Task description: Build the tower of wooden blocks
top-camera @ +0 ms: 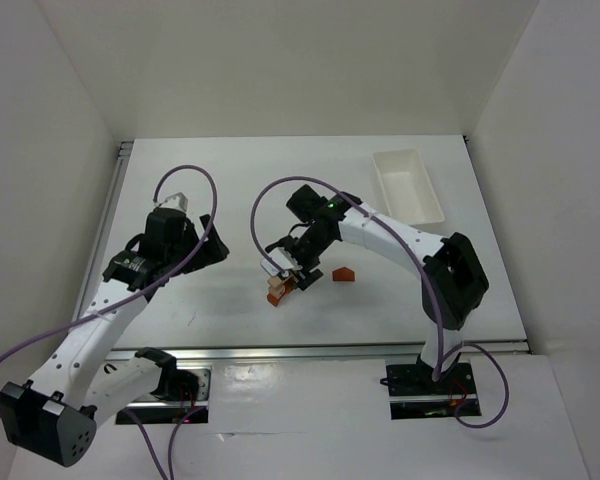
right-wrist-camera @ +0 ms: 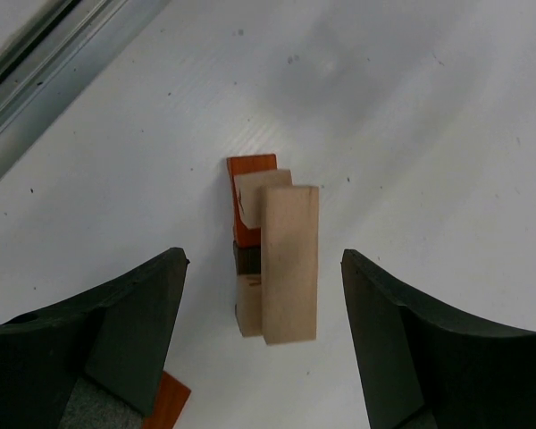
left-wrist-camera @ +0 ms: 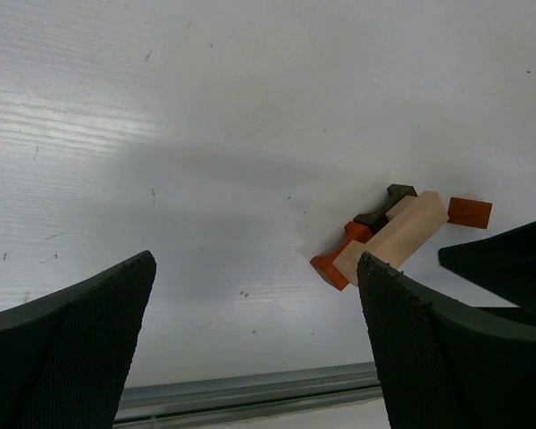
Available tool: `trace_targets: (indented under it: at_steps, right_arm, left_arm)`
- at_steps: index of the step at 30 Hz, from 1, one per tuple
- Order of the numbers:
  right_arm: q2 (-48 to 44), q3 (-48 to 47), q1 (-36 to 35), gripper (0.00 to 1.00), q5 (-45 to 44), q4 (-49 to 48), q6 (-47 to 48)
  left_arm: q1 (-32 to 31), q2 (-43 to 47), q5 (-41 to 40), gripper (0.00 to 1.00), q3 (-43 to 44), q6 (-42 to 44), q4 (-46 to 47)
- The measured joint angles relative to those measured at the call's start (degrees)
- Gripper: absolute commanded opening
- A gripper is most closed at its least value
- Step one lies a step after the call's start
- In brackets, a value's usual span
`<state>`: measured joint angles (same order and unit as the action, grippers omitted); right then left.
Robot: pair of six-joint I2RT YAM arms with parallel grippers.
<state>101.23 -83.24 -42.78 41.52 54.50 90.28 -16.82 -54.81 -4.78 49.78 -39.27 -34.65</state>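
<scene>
The wood block tower [top-camera: 278,289] stands at the table's middle front: an orange-red bar at the bottom, a dark brown piece, pale tan blocks and a long pale tan block on top [right-wrist-camera: 290,264]. It also shows in the left wrist view [left-wrist-camera: 389,238]. An orange-red house-shaped piece [top-camera: 343,273] lies to its right, also seen in the left wrist view [left-wrist-camera: 469,212]. My right gripper [top-camera: 292,272] is open and hovers just above the tower, jaws on either side, touching nothing. My left gripper [top-camera: 213,248] is open and empty, to the tower's left.
A white rectangular plastic tray [top-camera: 408,186] stands at the back right. A metal rail [top-camera: 320,350] runs along the table's front edge. White walls enclose the table on three sides.
</scene>
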Motion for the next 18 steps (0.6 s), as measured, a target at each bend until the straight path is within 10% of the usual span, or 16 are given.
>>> trace_targets:
  at_steps: [18]
  right_arm:
    - [9.2, -2.6, -3.8, 0.77, -2.5, -4.2, -0.4]
  left_arm:
    - [-0.6, 2.4, -1.2, 0.99, 0.0, -0.2, -1.0]
